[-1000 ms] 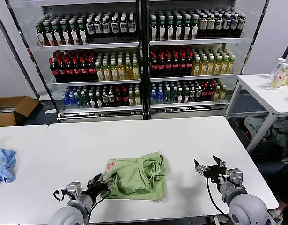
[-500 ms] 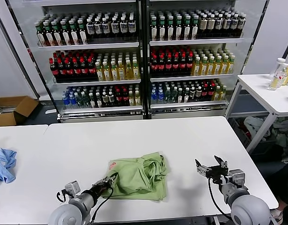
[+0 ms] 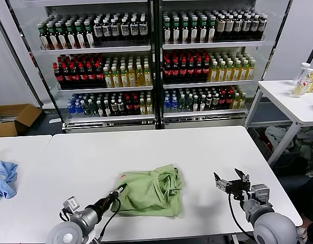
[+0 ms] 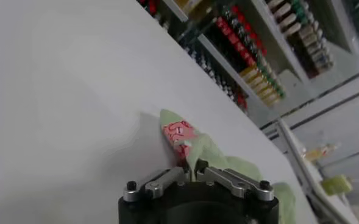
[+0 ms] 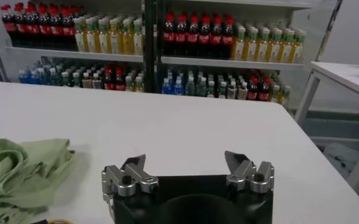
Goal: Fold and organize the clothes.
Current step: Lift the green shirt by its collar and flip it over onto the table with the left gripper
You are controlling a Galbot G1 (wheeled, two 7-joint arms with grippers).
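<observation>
Left fingers (image 4: pixel 192 171) pinching rumpled green shirt (image 3: pixel 148 190), red-and-white mark showing

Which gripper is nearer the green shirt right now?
Left. The left gripper has its jaws shut on the green shirt at its near left edge, below the red-and-white mark. The right gripper hangs open over bare table, apart from the shirt on its left.
</observation>
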